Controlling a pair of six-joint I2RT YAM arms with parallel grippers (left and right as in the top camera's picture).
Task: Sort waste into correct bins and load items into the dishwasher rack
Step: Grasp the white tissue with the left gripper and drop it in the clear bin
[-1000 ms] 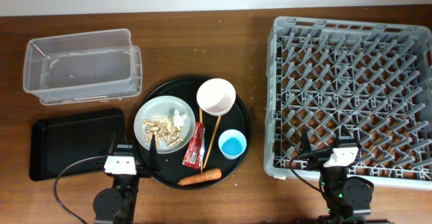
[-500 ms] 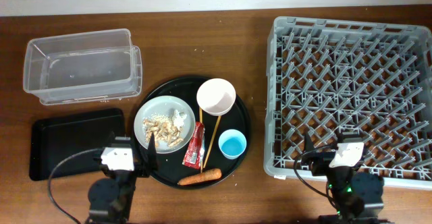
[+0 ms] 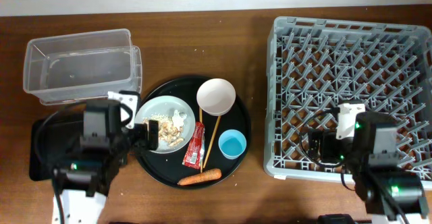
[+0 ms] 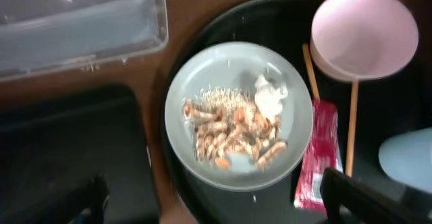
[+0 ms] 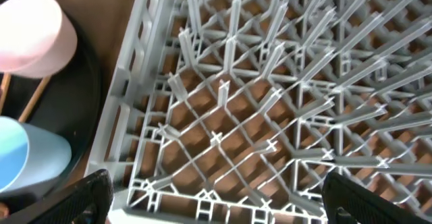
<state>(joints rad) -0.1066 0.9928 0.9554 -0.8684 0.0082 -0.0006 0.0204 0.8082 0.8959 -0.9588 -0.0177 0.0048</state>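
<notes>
The pale plate [image 3: 160, 110] sits on the round black tray and holds beige food bits [image 3: 169, 135] and a white tissue [image 3: 179, 119]. Beside it lie the white-pink bowl [image 3: 216, 96], chopsticks [image 3: 210, 140], red sachet [image 3: 196, 145], blue cup [image 3: 233, 144] and the orange carrot piece [image 3: 200, 177]. My left gripper [image 3: 145, 136] is open and empty above the plate's near-left edge. The left wrist view shows the plate [image 4: 202, 69], food bits [image 4: 229, 133], tissue [image 4: 270, 97], sachet [image 4: 317, 153] and the left gripper [image 4: 216, 207]. My right gripper [image 3: 317, 146] [image 5: 223, 207] is open and empty over the dishwasher rack's [image 3: 351, 69] front-left corner.
The clear tub [image 3: 81, 65] stands at the back left. The flat black tray [image 3: 47, 133] lies in front of it, partly hidden by my left arm. The round black tray [image 3: 239, 116] sits between the bins and the rack. The right wrist view shows the rack [image 5: 270, 82], bowl [image 5: 30, 32] and cup [image 5: 27, 160].
Both arms have come up a little: the left is still over the plate's near-left side, the right over the rack's front-left part. No object has moved.
</notes>
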